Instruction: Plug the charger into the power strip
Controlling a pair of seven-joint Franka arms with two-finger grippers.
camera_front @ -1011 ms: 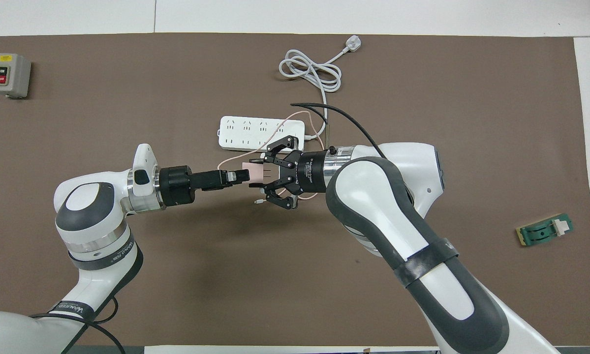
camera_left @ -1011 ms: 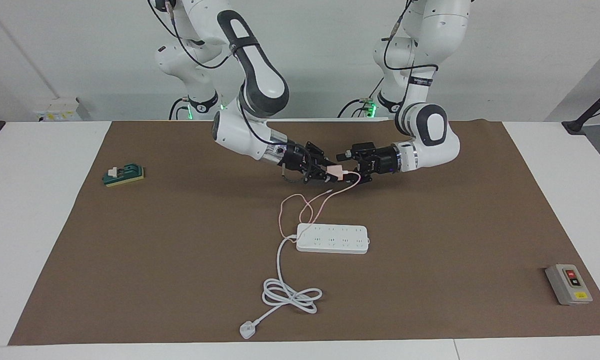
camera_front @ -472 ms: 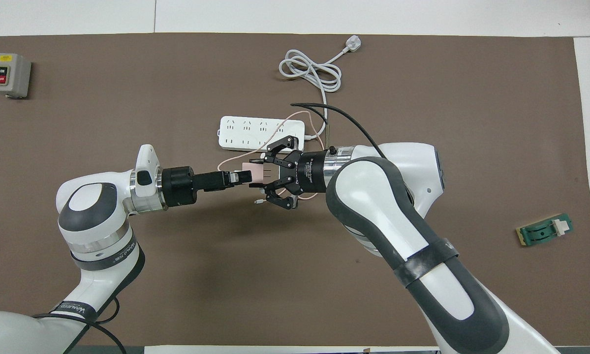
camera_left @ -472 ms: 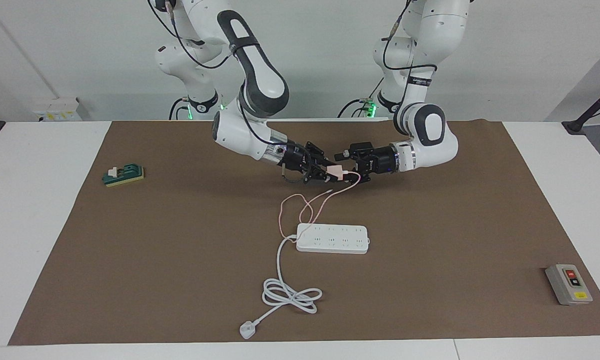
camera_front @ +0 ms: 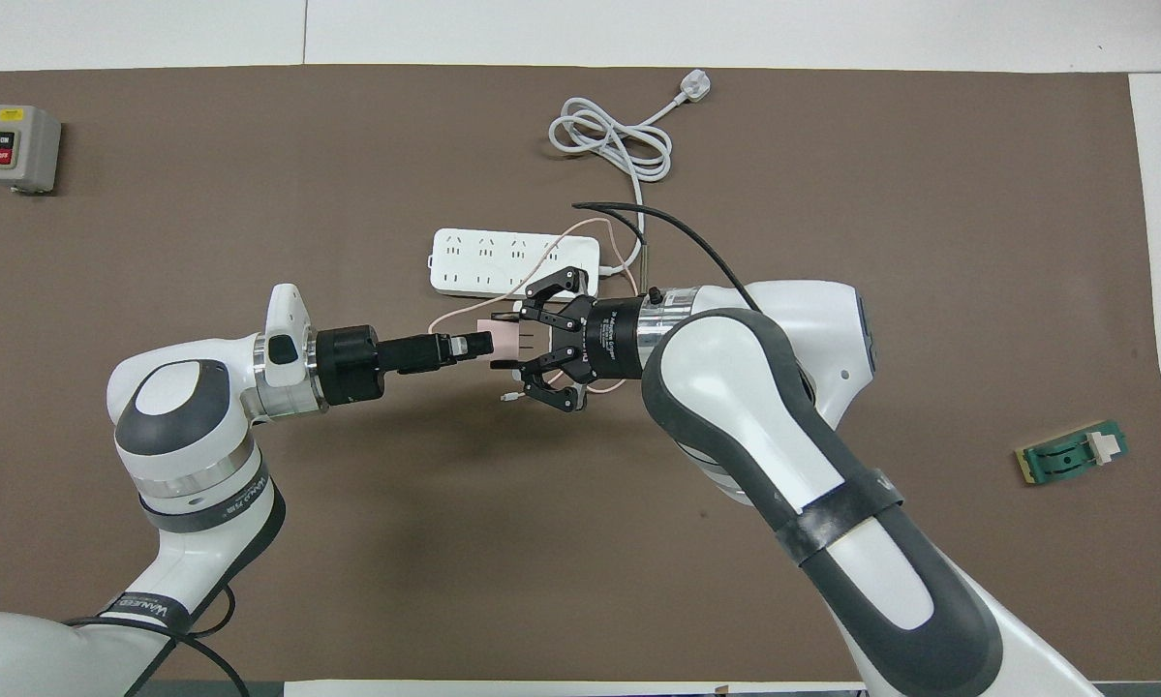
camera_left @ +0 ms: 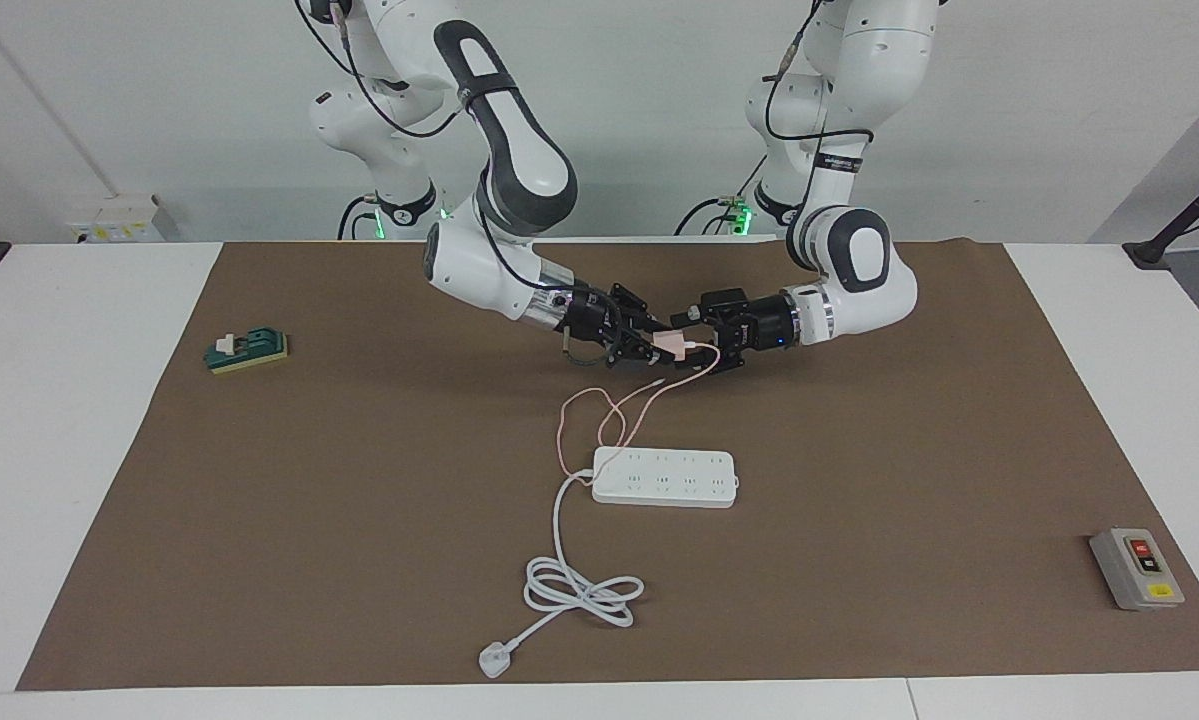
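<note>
The pale pink charger (camera_left: pixel 671 343) (camera_front: pixel 502 339) hangs in the air over the brown mat, a little nearer to the robots than the power strip. My right gripper (camera_left: pixel 659 345) (camera_front: pixel 517 341) is shut on it, links splayed to the sides. My left gripper (camera_left: pixel 704 340) (camera_front: pixel 484 344) faces it from the other end, open, with one finger above and one below the charger's end. The thin pink cable (camera_left: pixel 599 412) (camera_front: pixel 454 315) droops to the mat and lies across one end of the white power strip (camera_left: pixel 664 477) (camera_front: pixel 503 261).
The strip's thick white cord (camera_left: pixel 579 590) (camera_front: pixel 614 140) coils farther from the robots and ends in a white plug (camera_left: pixel 494 660). A grey switch box (camera_left: pixel 1137 568) (camera_front: pixel 20 147) sits at the left arm's end. A green block (camera_left: pixel 249 350) (camera_front: pixel 1074 453) lies at the right arm's end.
The left arm's wrist and elbow have hardly moved while its gripper stays at the charger. The right arm, the charger and the power strip have not moved.
</note>
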